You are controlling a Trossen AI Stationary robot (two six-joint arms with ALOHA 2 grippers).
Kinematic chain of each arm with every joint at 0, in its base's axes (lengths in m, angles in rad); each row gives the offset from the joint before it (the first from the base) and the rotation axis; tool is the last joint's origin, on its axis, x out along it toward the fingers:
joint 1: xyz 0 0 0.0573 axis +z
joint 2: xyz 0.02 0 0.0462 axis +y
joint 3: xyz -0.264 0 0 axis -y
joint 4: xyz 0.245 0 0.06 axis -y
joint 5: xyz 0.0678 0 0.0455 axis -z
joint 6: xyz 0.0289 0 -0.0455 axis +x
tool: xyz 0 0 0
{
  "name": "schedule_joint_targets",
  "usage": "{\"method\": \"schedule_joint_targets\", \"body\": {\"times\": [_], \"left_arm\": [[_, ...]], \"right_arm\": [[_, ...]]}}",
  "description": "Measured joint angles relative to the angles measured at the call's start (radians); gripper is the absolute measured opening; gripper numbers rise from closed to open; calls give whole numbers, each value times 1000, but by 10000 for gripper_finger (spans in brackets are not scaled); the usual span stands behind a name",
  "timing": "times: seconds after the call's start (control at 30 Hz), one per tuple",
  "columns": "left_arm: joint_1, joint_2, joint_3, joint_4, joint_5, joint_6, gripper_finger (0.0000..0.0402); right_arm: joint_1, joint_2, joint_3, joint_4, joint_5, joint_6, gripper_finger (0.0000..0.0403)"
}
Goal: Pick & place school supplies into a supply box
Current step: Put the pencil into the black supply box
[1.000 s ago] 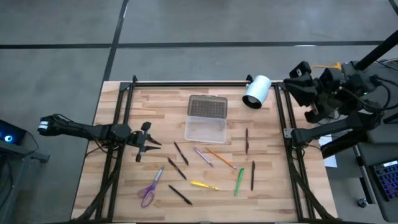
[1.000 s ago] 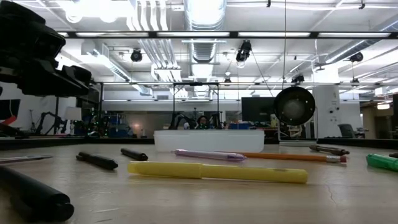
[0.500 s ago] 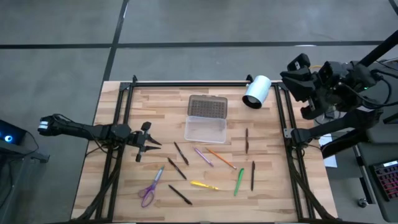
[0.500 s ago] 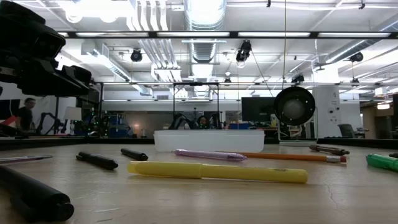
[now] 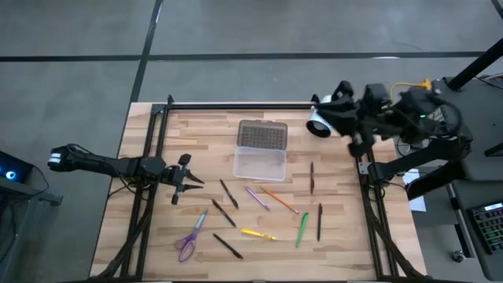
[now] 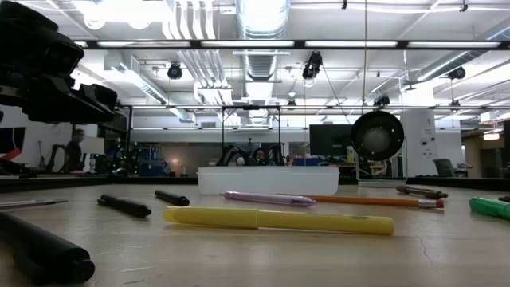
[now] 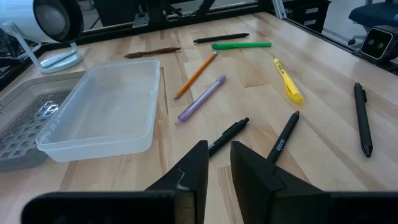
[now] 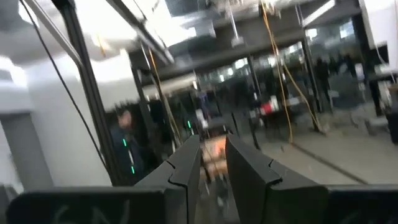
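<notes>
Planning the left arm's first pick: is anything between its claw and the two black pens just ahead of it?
Nothing visible. The left claw points over bare wood straight at the two black pens, and the purple pen lies on the table between them and the open supply box.
</notes>
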Motion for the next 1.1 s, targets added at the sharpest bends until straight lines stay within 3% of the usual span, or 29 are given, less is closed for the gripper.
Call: {"method": "schedule_joint_targets", "body": {"times": [0.23, 0.43, 0.67, 1.1], "left_arm": [[0, 0, 0, 0, 0, 0, 54], [0, 0, 0, 0, 0, 0, 54], [0, 0, 0, 0, 0, 0, 54], [0, 0, 0, 2, 0, 0, 54]], "right_arm": [[0, 56, 0, -212, 0, 15, 68], [0, 90, 0, -486, -1, 173, 68], [0, 130, 0, -725, -1, 181, 68], [0, 237, 0, -753, -1, 181, 68]]}}
